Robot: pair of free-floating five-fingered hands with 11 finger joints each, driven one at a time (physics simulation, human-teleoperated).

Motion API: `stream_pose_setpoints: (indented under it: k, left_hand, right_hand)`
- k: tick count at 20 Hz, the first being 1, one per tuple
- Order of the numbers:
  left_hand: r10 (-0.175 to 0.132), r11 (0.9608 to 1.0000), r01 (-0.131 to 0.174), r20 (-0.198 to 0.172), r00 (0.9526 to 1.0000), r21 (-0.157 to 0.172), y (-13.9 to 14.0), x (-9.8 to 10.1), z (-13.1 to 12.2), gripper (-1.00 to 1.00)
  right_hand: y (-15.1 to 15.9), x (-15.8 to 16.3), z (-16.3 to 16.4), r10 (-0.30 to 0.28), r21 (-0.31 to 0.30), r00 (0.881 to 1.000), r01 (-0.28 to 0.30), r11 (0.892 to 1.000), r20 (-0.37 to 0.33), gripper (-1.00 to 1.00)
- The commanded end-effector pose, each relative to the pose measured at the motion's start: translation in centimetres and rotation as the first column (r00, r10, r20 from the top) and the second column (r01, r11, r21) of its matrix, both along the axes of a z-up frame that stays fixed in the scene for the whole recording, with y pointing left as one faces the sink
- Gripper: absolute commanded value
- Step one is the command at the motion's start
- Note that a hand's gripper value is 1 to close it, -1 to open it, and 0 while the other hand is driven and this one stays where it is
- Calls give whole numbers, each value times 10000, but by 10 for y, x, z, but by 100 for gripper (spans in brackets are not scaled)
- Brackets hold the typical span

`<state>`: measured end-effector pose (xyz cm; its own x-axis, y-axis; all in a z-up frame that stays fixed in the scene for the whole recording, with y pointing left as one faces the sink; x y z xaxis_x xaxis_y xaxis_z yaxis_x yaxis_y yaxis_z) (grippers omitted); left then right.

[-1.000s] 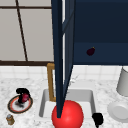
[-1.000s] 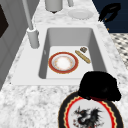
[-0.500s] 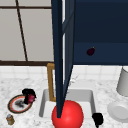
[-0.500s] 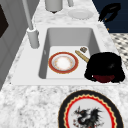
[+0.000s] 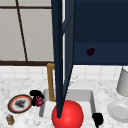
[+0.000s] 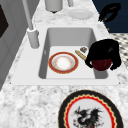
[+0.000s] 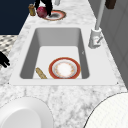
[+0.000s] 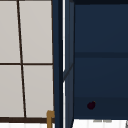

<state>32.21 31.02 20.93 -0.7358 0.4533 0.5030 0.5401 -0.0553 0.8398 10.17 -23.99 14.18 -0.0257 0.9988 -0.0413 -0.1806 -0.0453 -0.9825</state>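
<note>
Dark red, the apple (image 6: 101, 63) sits clenched in the left hand (image 6: 103, 51) just above the sink's (image 6: 32, 75) left rim, beside the dragon plate (image 5: 20, 103), apparently mid-carry and needing a steady grip, while the right hand (image 5: 97, 118) hangs curled, empty, off the sink's right front corner.

We are looking at a simulated kitchen. A white sink (image 6: 70, 32) with a tall faucet (image 6: 31, 30) is set into a marble counter (image 6: 30, 100), plates (image 6: 63, 62) lie about, and a dark blue wall cabinet (image 5: 100, 30) hangs above.
</note>
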Motion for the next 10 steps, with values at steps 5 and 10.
stream_pose_setpoints:
  k: [5, 10]
  left_hand:
    - [-227, 9978, 209, 281, 9993, 631, -57, 0, -6, 100]
    - [-16, 9974, -21, 509, 9987, 726, -91, -8, -10, -100]
  right_hand:
    - [0, 0, 0, 0, 0, 10000, 0, 10000, 0, 0]
    - [0, 0, 0, 0, 0, 10000, 0, 10000, 0, 0]
